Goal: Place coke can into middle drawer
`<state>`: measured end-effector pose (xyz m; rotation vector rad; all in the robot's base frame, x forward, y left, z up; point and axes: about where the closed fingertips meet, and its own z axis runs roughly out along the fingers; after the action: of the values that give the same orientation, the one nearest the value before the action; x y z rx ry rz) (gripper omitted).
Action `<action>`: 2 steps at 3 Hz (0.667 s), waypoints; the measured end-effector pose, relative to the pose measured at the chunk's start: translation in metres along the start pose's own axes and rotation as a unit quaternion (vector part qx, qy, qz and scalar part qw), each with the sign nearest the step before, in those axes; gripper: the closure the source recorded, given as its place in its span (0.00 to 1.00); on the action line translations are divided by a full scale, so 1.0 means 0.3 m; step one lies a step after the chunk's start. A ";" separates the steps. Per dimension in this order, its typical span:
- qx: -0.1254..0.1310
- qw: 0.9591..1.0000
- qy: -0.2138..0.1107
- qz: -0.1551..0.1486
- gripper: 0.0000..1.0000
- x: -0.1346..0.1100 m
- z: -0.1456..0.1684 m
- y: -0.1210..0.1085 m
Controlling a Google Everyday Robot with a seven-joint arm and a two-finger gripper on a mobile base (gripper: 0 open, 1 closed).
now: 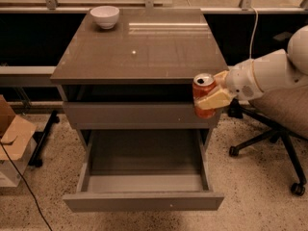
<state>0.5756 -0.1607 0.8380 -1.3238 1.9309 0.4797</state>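
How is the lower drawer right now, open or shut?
Open: the middle drawer is pulled out, grey floor showing. The gripper, right of the cabinet, holds the coke can.

The gripper (210, 98) held the red coke can (203, 91) upright above the right side of the pulled-out grey middle drawer (144, 165).
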 end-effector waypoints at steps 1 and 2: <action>-0.002 1.000 -0.019 -0.004 1.00 0.057 0.076 0.046; 0.001 1.000 -0.023 -0.006 1.00 0.121 0.161 0.061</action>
<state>0.5691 -0.1445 0.7773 -1.3115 1.8851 0.4973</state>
